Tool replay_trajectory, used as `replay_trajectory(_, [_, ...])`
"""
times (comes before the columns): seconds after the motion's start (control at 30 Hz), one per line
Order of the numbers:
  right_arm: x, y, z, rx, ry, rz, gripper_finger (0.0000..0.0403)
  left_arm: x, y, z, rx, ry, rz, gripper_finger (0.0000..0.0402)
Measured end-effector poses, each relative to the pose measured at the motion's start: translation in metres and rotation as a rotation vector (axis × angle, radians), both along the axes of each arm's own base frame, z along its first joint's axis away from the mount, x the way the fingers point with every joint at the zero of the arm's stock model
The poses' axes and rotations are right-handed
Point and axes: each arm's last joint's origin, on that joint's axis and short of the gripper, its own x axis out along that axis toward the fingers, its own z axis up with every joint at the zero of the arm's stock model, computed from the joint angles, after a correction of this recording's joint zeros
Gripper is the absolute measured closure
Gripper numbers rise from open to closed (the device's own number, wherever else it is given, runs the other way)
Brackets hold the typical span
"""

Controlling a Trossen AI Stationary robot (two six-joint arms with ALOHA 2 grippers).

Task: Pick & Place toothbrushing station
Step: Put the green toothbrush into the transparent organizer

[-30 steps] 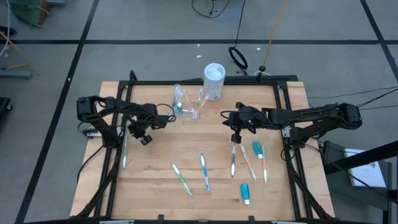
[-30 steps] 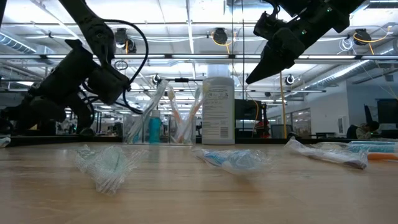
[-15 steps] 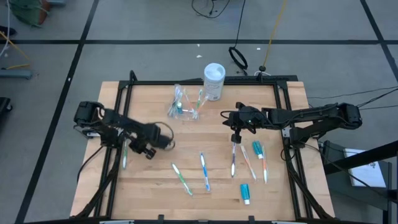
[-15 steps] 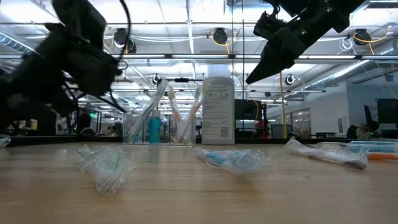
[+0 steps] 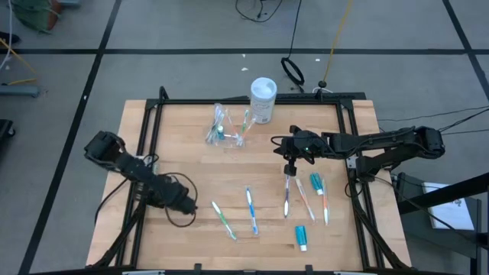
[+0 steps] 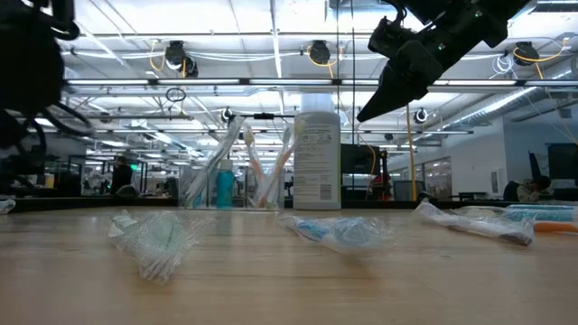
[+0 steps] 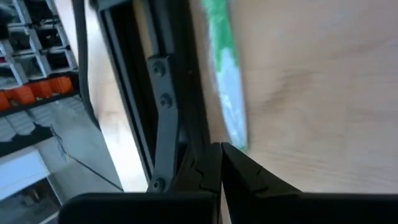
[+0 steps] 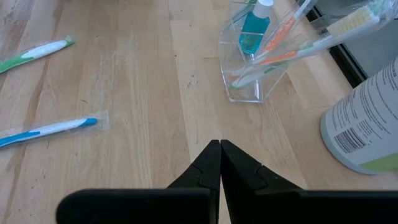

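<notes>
The toothbrushing station (image 5: 229,130), a clear holder with toothbrushes and a teal bottle in it, stands on its base at the table's far middle (image 8: 252,59), left of a white tub (image 5: 263,99). My right gripper (image 5: 289,162) hangs shut above the table to the station's right (image 8: 219,147), touching nothing. My left gripper (image 5: 186,205) is shut low over the table's near left (image 7: 221,150), beside the black frame rail (image 7: 165,93). A wrapped green-and-white toothbrush (image 7: 227,93) lies just ahead of it.
Wrapped toothbrushes lie on the near half of the table (image 5: 224,220) (image 5: 251,210) (image 5: 286,195) (image 5: 319,191), with a teal tube (image 5: 301,237) at near right. Black frame rails run along the left (image 5: 141,206) and right (image 5: 359,198) sides.
My left arm has swung from beside the station toward the table's near edge, keeping low, and has rolled its wrist; it has mostly left the low view. The right arm and the station have kept still.
</notes>
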Motion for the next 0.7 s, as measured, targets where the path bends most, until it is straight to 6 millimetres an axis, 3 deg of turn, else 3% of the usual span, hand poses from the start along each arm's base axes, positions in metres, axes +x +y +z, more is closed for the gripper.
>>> replay_trajectory(0.13, [0.0, 0.0, 0.0, 0.0, 0.0, 0.0, 0.0399, -0.006, -0.007, -0.003, 0.056, 0.001, 0.03, 0.0398])
replay_trajectory(0.37, [0.0, 0.0, 0.0, -0.024, 0.005, 0.018, 0.0399, -0.015, -0.008, -0.029, 0.067, -0.125, 0.04, 0.0399])
replay_trajectory(0.7, [0.003, 0.0, 0.004, -0.032, -0.039, 0.019, 0.0399, 0.0, -0.013, -0.019, 0.124, -0.265, -0.075, 0.0396])
